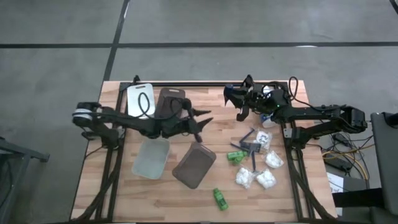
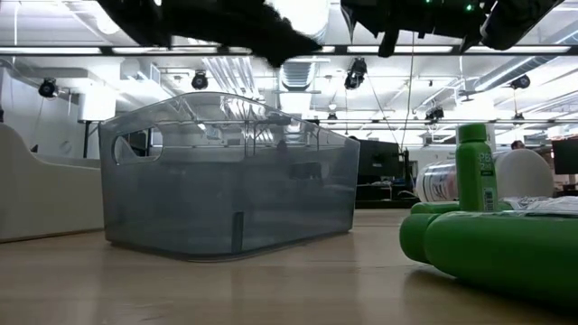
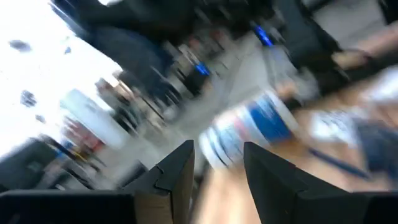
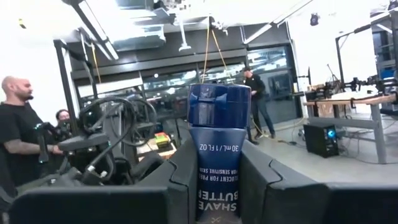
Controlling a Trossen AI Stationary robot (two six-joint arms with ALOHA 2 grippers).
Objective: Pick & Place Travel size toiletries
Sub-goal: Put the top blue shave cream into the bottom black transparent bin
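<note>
One camera hangs high and looks straight down on the whole surface [image 1: 186, 199]. One sits low on it, very close to a green bottle [image 2: 506, 248], looking across into the room. Each wrist camera looks out between its own two fingers. High and low both see the grey tray [image 1: 194, 165].

Grey floor [image 1: 249, 25]; bright ceiling lights [image 2: 181, 50].

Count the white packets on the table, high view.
4 white packets: one right of the sticks, one below it, two side by side nearest the front edge. Others may be hidden.
</note>
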